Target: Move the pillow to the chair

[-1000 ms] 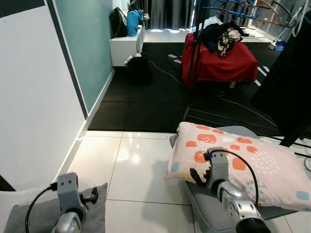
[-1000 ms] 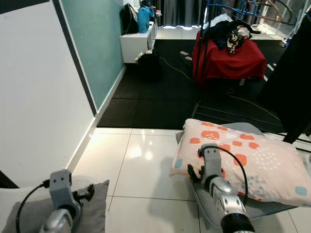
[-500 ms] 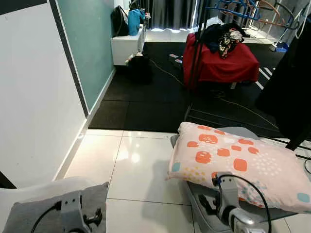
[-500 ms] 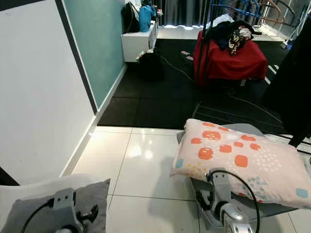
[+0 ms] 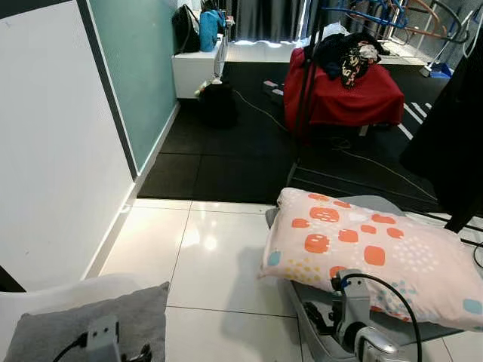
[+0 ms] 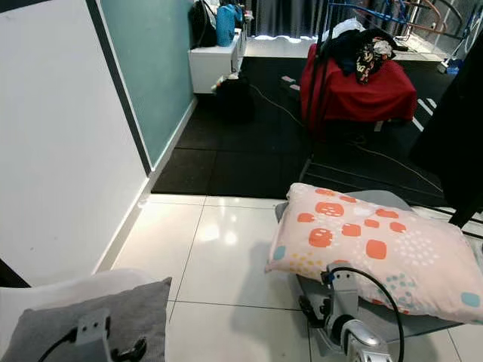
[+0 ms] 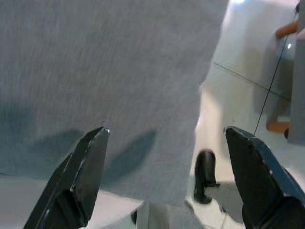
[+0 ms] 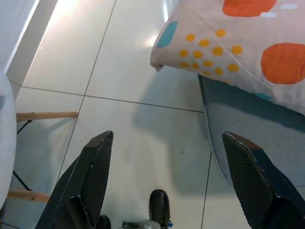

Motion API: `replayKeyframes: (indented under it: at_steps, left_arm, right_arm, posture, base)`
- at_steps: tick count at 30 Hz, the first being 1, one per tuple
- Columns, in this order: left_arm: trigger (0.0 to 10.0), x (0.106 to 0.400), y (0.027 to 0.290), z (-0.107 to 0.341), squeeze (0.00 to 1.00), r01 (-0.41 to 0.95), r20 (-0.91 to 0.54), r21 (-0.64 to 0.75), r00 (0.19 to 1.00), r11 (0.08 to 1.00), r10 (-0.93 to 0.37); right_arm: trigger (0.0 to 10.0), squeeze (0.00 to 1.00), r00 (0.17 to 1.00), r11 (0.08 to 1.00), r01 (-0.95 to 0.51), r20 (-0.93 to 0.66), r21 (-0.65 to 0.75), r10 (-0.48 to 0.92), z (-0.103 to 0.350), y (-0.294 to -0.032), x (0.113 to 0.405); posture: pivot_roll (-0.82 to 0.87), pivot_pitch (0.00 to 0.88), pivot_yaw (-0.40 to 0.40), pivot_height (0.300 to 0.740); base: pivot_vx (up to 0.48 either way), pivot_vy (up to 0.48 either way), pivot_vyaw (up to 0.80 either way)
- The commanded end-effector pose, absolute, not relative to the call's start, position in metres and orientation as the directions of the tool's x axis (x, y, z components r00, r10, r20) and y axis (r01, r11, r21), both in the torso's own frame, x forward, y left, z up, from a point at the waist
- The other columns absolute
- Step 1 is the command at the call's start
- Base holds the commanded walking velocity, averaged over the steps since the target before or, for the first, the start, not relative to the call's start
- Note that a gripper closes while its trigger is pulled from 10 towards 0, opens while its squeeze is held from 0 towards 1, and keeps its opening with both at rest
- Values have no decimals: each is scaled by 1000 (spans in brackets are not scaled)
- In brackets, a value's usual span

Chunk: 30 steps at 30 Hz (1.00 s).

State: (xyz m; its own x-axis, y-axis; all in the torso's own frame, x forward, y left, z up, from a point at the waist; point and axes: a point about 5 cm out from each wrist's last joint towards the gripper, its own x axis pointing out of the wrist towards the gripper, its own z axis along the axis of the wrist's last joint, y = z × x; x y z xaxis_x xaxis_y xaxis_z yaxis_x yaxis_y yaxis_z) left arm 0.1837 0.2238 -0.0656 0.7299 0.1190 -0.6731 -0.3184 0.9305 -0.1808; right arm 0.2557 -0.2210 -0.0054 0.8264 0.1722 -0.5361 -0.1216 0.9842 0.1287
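The pillow (image 5: pixel 362 253), cream with orange and teal spots, lies on a low grey seat (image 5: pixel 317 320) at the right; its corner (image 8: pixel 224 43) overhangs the seat's edge (image 8: pixel 248 138). My right gripper (image 8: pixel 174 186) is open and hangs low, just in front of and below that corner, over white tile, holding nothing. Its black fingers (image 5: pixel 313 317) are beside the seat's front edge. At the lower left stands a white chair (image 5: pixel 45 298) with a grey cushion (image 5: pixel 68 328). My left gripper (image 7: pixel 167 181) is open above this cushion (image 7: pixel 95 71) and is empty.
A white wall and a teal wall run along the left. Beyond the tiles lies a black mat with cables, a red-covered piece (image 5: pixel 343 94) piled with clothes, a black rack pole (image 5: pixel 306 83), a white cabinet (image 5: pixel 198 72) and a dark bag (image 5: pixel 217 102). A black mass (image 5: pixel 453 136) stands at the right.
Both arms have dropped toward the bottom of the view. My right gripper has come down off the pillow's front edge to below it. The pillow has not moved.
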Motion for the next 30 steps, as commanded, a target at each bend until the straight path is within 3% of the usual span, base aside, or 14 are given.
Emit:
replayKeyframes:
  at_steps: [1, 30]
  left_arm:
    - [10000, 176, 230, -70, 0, -331, -687, -173, 716, 928, 127]
    - [10000, 174, 229, -76, 0, -336, -710, -176, 694, 925, 117]
  right_arm:
    - [10000, 0, 816, 982, -113, -549, 149, 178, -9, -221, 253]
    - [10000, 0, 814, 979, -119, -548, 166, 192, -7, -219, 254]
  posture:
    - [-110, 86, -16, 740]
    - [-101, 73, -18, 740]
  base:
    - [0, 0, 0]
    - [0, 0, 0]
